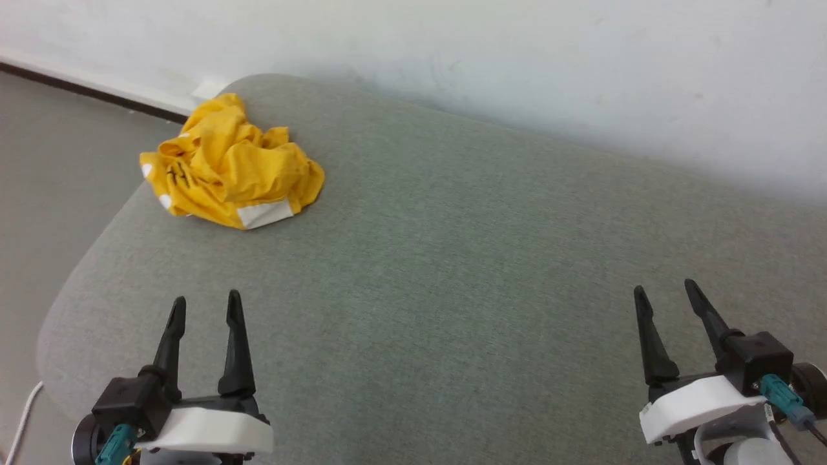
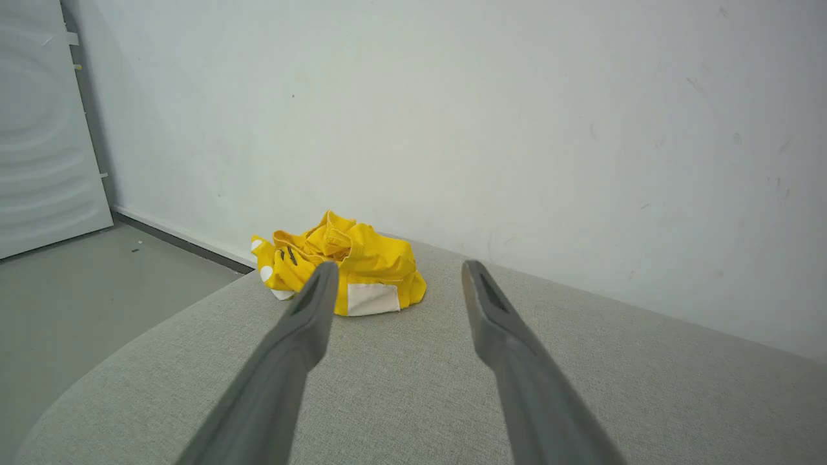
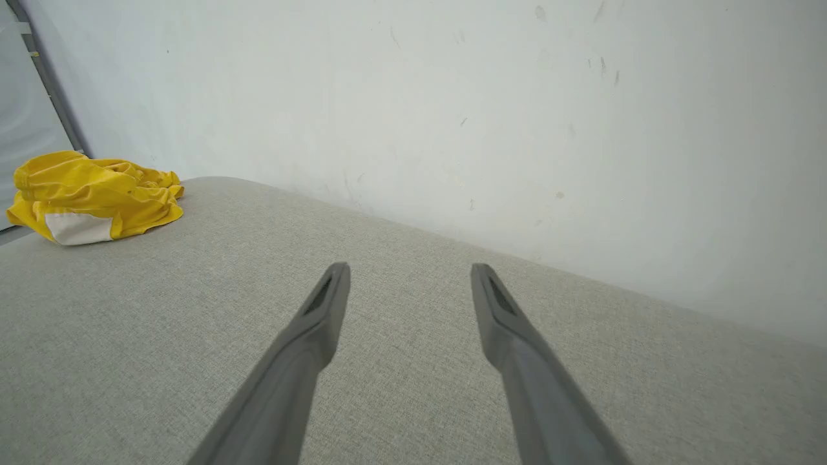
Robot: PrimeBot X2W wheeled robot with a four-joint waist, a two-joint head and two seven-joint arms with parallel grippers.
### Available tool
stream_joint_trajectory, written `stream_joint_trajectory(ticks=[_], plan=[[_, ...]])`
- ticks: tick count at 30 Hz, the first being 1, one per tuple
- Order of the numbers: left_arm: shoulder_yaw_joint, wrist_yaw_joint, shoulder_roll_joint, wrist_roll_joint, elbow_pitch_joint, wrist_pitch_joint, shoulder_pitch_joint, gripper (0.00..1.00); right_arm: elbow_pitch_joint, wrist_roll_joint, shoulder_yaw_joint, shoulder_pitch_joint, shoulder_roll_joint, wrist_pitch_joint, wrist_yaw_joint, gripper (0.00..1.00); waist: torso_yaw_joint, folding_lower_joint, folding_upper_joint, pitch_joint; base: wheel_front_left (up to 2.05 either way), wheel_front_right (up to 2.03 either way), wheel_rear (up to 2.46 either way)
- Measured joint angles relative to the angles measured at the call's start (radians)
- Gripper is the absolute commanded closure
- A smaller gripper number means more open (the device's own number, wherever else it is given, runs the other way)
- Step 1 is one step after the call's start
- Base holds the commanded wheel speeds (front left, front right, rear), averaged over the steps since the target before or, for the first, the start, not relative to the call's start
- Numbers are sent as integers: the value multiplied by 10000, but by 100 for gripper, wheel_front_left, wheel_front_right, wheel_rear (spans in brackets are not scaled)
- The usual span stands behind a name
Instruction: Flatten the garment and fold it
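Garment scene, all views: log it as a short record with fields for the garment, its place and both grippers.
garment: yellow T-shirt with white patches, crumpled in a heap
place: far left corner of the grey fabric surface, near the wall
left gripper: open, empty, short of the garment
right gripper: open, empty, farther from the garment
folding: not yet begun

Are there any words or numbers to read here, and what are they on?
No readable text anywhere.
The yellow T-shirt has small black marks, too crumpled and small to tell if they are letters.
The grey cushion and the white wall show no writing.
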State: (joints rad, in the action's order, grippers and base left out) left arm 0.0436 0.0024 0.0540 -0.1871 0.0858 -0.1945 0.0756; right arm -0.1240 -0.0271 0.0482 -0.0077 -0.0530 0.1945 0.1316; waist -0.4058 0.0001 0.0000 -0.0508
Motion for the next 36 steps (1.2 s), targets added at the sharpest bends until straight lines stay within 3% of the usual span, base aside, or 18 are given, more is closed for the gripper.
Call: stream_joint_trajectory(ticks=[22,36], plan=[[67,73,-4,-408,109,-439,463,0,-566,-21,-272,-26,4,445,0,0,-1884,0,0,210,0,0,0],[125,73,-4,-614,161,-625,495,0,-602,15,-213,-78,6,556,0,0,-2184,0,0,126,0,0,0]])
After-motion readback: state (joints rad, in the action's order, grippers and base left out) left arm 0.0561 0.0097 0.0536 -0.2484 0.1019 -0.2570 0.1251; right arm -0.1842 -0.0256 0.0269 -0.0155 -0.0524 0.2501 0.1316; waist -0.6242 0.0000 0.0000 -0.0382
